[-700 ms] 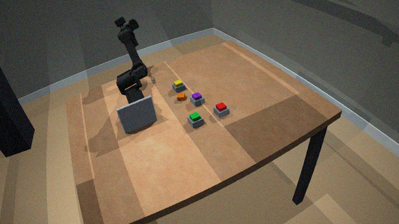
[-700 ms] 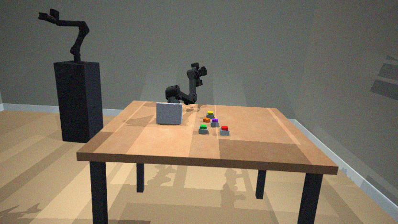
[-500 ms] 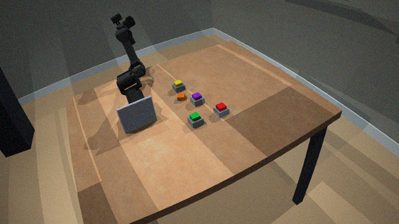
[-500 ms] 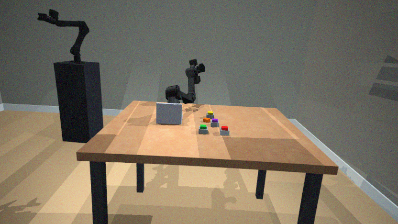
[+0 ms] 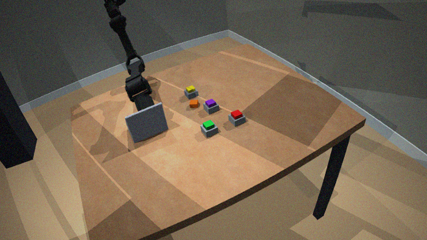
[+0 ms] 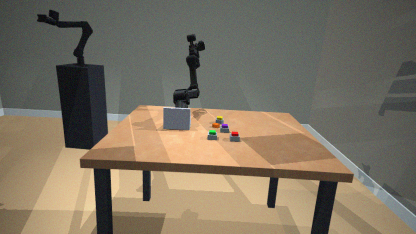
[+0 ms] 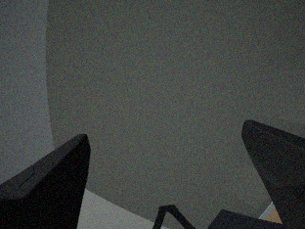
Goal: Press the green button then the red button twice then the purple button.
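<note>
The gripper [image 7: 166,129] is open, with nothing between its fingers in the wrist view. The top and exterior views show it raised high above the table's rear, well away from the buttons. The green button [image 5: 208,125] [image 6: 212,132] sits on a grey base, to the left of the red button [image 5: 236,114] [image 6: 234,134]. The purple button [image 5: 210,103] [image 6: 224,126] stands behind them. The caps of all three are raised above their bases. The wrist view shows no button.
A yellow button [image 5: 190,89] [image 6: 219,118] stands behind the purple one. An orange block [image 5: 193,103] [image 6: 215,125] lies near both. A grey upright panel [image 5: 146,123] [image 6: 176,118] stands in front of the arm's base. Another arm [image 6: 84,39] stands on a dark pedestal [image 6: 80,107] at the left.
</note>
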`<control>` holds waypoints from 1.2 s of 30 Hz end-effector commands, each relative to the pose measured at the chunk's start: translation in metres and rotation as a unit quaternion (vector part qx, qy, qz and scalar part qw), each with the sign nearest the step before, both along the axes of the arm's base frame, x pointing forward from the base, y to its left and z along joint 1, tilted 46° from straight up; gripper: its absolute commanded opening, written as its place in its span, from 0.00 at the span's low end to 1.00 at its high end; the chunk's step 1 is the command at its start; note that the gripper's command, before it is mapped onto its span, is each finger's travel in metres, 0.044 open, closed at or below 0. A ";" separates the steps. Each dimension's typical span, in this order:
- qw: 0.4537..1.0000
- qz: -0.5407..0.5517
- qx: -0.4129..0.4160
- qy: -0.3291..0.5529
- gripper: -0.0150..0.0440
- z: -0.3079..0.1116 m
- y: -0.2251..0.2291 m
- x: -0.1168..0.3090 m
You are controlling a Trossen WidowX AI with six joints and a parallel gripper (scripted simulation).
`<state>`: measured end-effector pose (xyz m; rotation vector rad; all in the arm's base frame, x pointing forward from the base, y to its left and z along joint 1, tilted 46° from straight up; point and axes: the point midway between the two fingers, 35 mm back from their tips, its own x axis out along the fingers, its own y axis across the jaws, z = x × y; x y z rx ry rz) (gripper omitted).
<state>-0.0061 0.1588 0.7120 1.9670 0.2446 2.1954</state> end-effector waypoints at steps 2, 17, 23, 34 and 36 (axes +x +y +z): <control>0.993 0.034 0.111 0.010 0.93 0.013 -0.091 -0.006; 0.906 0.135 0.398 0.050 0.93 -0.025 -0.329 0.021; 0.842 0.176 0.506 0.070 0.93 -0.071 -0.411 0.048; 0.681 0.241 0.683 0.107 0.93 -0.192 -0.525 0.116; 0.645 0.251 0.713 0.114 0.93 -0.218 -0.540 0.129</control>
